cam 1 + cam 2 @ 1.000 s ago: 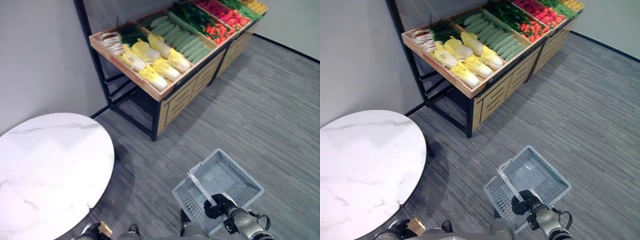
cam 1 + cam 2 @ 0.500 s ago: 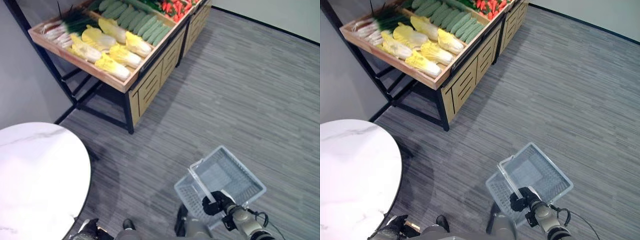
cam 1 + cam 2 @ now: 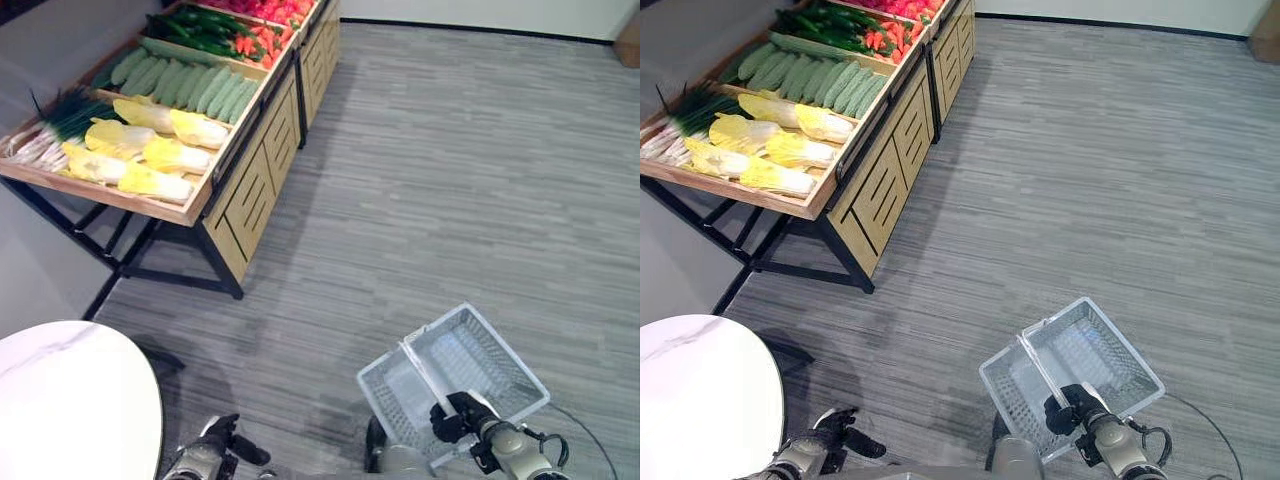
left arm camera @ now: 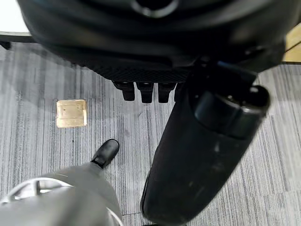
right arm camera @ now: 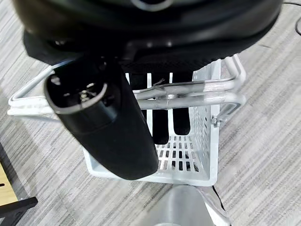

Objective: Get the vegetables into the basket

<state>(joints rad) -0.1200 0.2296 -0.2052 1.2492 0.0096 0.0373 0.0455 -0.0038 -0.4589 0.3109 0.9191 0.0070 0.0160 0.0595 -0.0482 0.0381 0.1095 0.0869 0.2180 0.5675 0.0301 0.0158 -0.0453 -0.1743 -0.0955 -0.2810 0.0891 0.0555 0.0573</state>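
Slotted plastic, pale grey basket [image 3: 455,373] hanging by its raised handles [image 5: 188,92] from the right hand [image 3: 452,417], fingers curled round those handles; carried low above the grey floor [image 3: 450,180], probably so as to bring it along to the produce. Inside the basket, bare plastic and nothing green or yellow yet. Well apart from the basket, up and to the left of it: the wooden vegetable stand [image 3: 150,140], with yellow cabbages [image 3: 150,155] nearest, leeks [image 3: 45,130] at the outer end, pale green cucumbers [image 3: 185,85] beyond, darker green vegetables [image 3: 195,30] and red ones [image 3: 265,35] farther still. Vegetables thus nowhere near either hand, all resting on the stand. Low and left of the basket, the left hand [image 3: 225,445] hanging idle, fingers relaxed and holding nothing. Farther left of the basket, the edge of a round white marble desk [image 3: 70,400]. Judging from this, picking not yet begun; approach to the stand needed first.
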